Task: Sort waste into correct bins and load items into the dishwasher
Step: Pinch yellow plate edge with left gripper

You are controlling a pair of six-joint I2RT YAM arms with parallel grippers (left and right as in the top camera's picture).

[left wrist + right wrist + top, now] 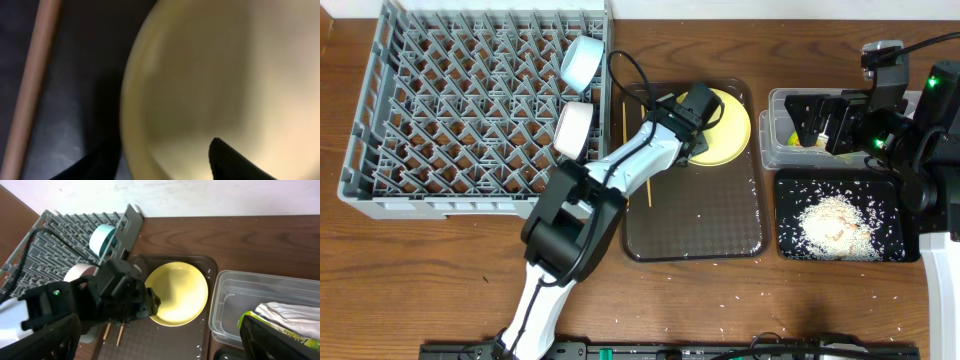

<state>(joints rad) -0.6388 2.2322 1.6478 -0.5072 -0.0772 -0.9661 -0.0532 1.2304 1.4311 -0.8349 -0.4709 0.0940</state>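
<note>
**Left arm down at the yellow plate, right arm over the clear tub**

We see the left arm [620, 165] stretched from the near edge of the surface [440, 270] diagonally up to the brown serving tray [695, 215]. Its wrist bends down at the left rim of the yellow plate [728, 125]. In the left wrist view the left jaws stand partly open astride that rim. One dark fingertip [232, 160] is inside the plate and the other outside over the tray, and we see no pinch on the rim. The plate lies flat in the tray's far half, round, smooth and glossy. A thin wooden chopstick [30, 85] lies just beside it on the tray's finely textured floor.

The right arm [920, 150] is folded at the right side, its head over the clear plastic tub [775, 100]. The right jaws are spread wide and hold nothing. In the tub lie a crumpled white paper wrapper [292, 315] and a small packet [794, 140] showing green and yellow.

Just in front of the tub, the shallow black tray [790, 185] carries a heap of white rice [835, 222], with loose grains across its floor. More grains lie scattered on the wooden surface and the brown tray.

The grey plastic dish rack [440, 120], a square grid of upright pegs, holds a light blue bowl [582, 60] and a white bowl [573, 128]. Both stand on edge along its right side.
</note>
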